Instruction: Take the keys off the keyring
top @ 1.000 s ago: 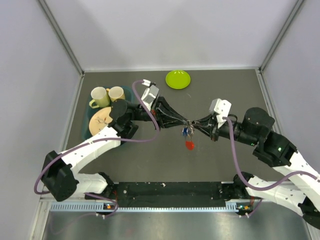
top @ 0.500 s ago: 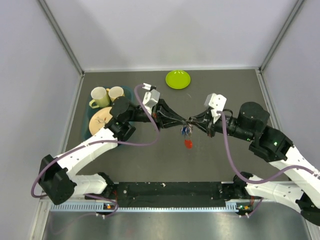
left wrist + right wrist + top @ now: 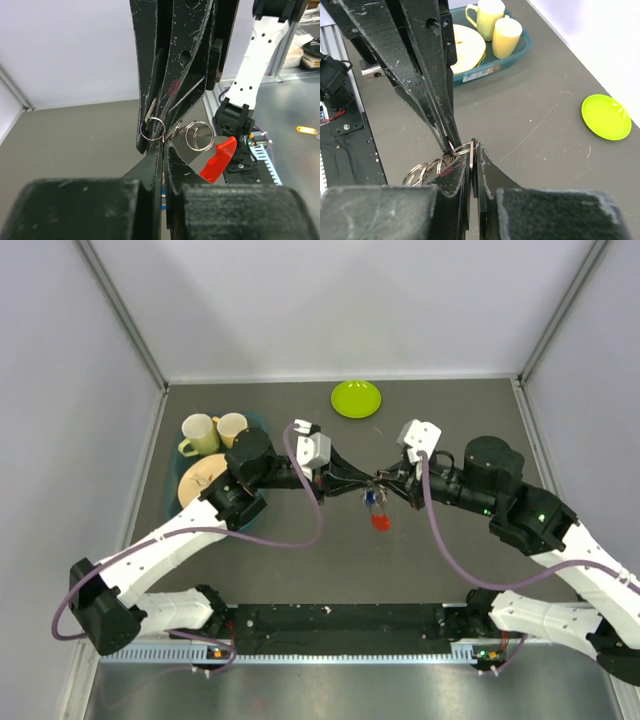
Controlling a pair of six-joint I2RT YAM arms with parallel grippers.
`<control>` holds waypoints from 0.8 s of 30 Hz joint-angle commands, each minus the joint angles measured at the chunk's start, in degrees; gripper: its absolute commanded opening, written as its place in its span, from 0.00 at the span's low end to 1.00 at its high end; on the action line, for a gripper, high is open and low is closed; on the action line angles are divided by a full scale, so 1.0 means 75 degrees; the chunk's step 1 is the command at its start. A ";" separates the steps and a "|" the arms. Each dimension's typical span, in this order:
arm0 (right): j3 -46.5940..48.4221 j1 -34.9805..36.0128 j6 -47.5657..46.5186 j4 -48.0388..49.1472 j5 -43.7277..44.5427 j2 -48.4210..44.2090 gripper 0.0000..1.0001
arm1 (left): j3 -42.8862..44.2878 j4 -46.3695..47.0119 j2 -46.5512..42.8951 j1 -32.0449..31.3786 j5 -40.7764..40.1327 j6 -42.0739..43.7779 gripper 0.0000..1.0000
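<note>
Where the two arms meet: over the middle of the counter [image 3: 300, 570], the left pincer [image 3: 360, 482] and the right pincer [image 3: 390, 480] are tip to tip, raised off the surface.
Left pincer: jaws together, nipped on the thin wire of the keyring [image 3: 154, 128].
Right pincer: jaws together too, clamped on the same keyring from the opposite side. We cannot tell which coil of wire each one has.
Keyring: in the air between the two sets of tips, touching both. More wire loops [image 3: 197, 136] hang just beside it.
Keys: the keys [image 3: 374, 505] dangle below the ring, clear of the counter, with a red key [image 3: 380, 523] lowest and a blue key [image 3: 371, 499] above it.
Why this hold: we judge that two opposed grips steady the thin ring, so a coil can be spread and a key slid round it. Lifting it lets the keys hang free, out of the way.
Progress: the keys look attached to the ring, so we judge that none is off it.
Risk: we think the fine wire could slip from such narrow tips.
Background: a lime-green dish [image 3: 356, 398] sits by the far edge. A teal tray [image 3: 485, 72] with two cups [image 3: 489, 12] and a plate [image 3: 465, 47] sits far left, well apart.
</note>
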 commanded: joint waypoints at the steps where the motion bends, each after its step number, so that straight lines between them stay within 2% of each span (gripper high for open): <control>1: 0.0603 0.0007 0.0310 0.0531 0.0493 0.0210 0.00 | 0.0167 -0.0625 -0.0246 -0.0191 -0.0081 0.0827 0.00; 10: 0.0487 0.0007 0.0276 0.0309 0.1325 0.0210 0.00 | -0.0021 -0.0732 -0.0504 -0.0203 0.0317 0.1167 0.00; 24: 0.0112 -0.0075 0.0182 0.0297 0.1537 0.0070 0.00 | -0.0056 -0.0321 -0.0739 -0.0180 0.0482 0.0781 0.00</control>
